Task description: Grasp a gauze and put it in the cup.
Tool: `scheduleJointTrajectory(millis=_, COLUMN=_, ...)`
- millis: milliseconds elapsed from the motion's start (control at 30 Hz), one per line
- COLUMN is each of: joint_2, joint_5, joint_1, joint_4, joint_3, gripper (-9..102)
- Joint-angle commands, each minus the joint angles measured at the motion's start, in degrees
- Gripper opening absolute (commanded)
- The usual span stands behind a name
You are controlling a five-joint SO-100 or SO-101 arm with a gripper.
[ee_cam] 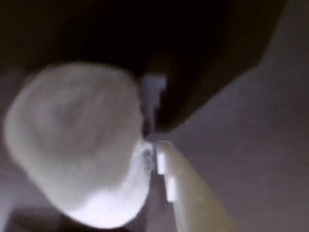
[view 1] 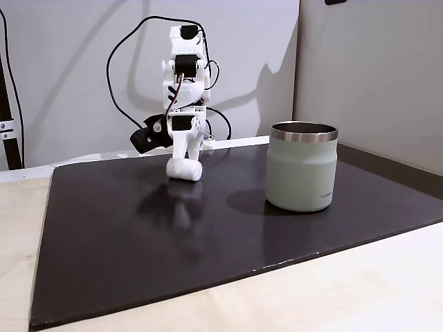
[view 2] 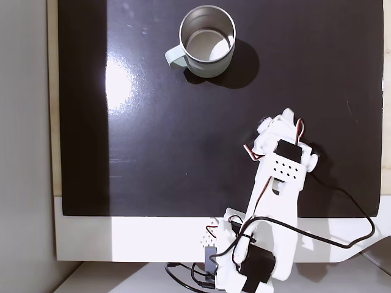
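The small white soft roll of gauze (view 1: 184, 170) sits at the tip of my white plastic two-finger hand (view 1: 185, 164), low on the black glossy mat (view 1: 138, 235) that covers the pale wooden desk (view 1: 346, 297). In the side-on fixed view the roll looks to be touching the mat or only just clear of it; I cannot tell which.

In the wrist view the gauze (ee_cam: 77, 145) is a large blurred white lump on the left, with one pale finger (ee_cam: 193, 193) pressed right against its right edge. I take it the hand is closing around the roll, though the far finger is hidden behind it.

The arm stands nearly upright over the roll, probably so the fingers come straight down on either side of it.

The wide, pale sage-green cylindrical cup with a bare steel rim (view 1: 302, 166) stands upright, well apart from the gauze, to the right in this view. From above, the cup (view 2: 208, 41) is open and looks empty, near the far edge of the mat, ready to receive the roll.

I judge the grasp is being made and the carry has yet to begin.
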Motion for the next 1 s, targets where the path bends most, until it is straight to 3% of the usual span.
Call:
scheduleJointTrajectory(millis=0, joint_2=1.58, joint_5=0.18, joint_1=-0.44, joint_4=-0.70, joint_3=0.26, gripper=38)
scheduleJointTrajectory(millis=333, joint_2=1.67, joint_5=1.58, joint_1=0.44, joint_4=-0.70, joint_3=0.26, gripper=11)
scheduleJointTrajectory(millis=633, joint_2=2.81, joint_5=0.97, joint_1=1.41, joint_4=0.62, joint_3=-0.18, gripper=0)
scheduleJointTrajectory(millis=967, joint_2=9.49, joint_5=3.69, joint_1=-0.44, joint_4=24.70, joint_3=-22.06, gripper=0)
